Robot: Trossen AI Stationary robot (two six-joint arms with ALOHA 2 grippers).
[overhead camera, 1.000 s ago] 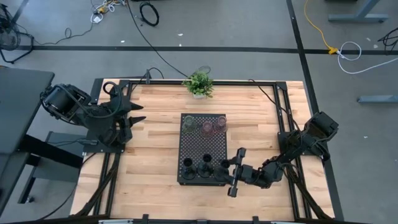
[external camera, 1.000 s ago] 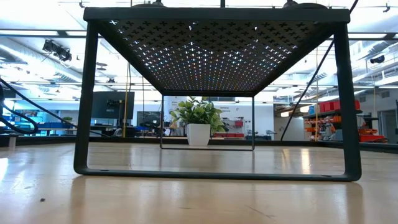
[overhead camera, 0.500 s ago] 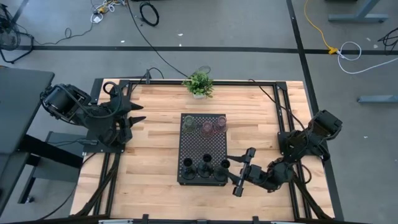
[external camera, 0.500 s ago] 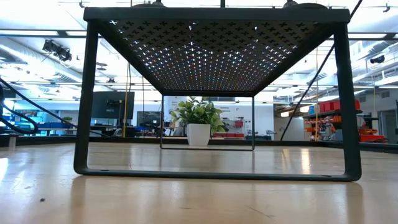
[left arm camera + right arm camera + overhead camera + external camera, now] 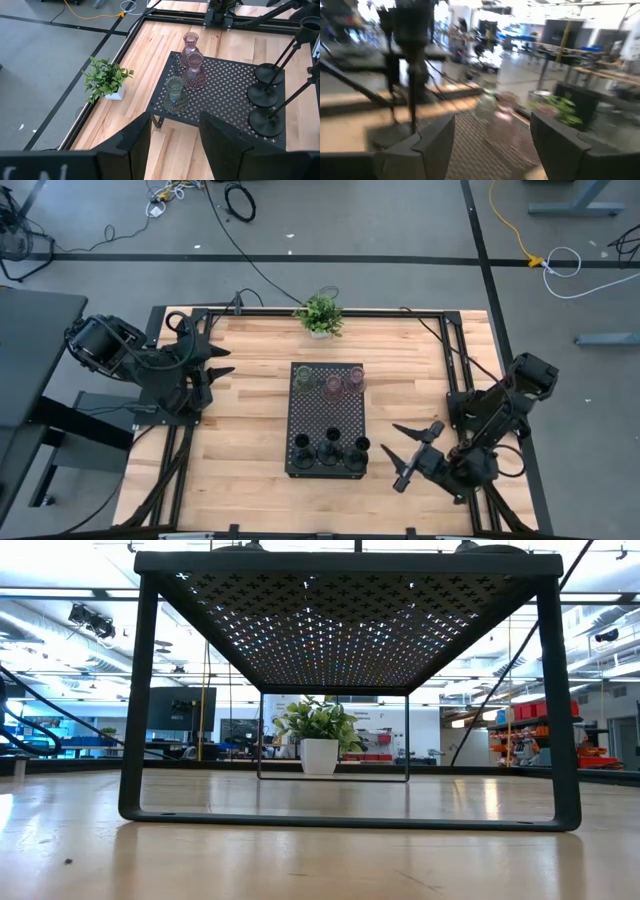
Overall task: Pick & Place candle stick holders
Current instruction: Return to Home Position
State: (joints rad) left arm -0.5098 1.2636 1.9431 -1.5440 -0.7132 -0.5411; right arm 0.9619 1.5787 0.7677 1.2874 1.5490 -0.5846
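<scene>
L gripper [image 5: 226, 360] tucked in, fingers apart; R gripper [image 5: 398, 448] fingers spread.

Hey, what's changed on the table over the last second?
The right gripper, open and empty, drew back from the tray toward the table's right side. The left gripper stayed parked open at the left, and the three black holders and three glass cups stayed put on the tray.

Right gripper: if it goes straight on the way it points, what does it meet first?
Likely the right edge of the black perforated metal tray, by the rightmost black round-based candle holder. The open right gripper faces that side; its height is unclear.
</scene>
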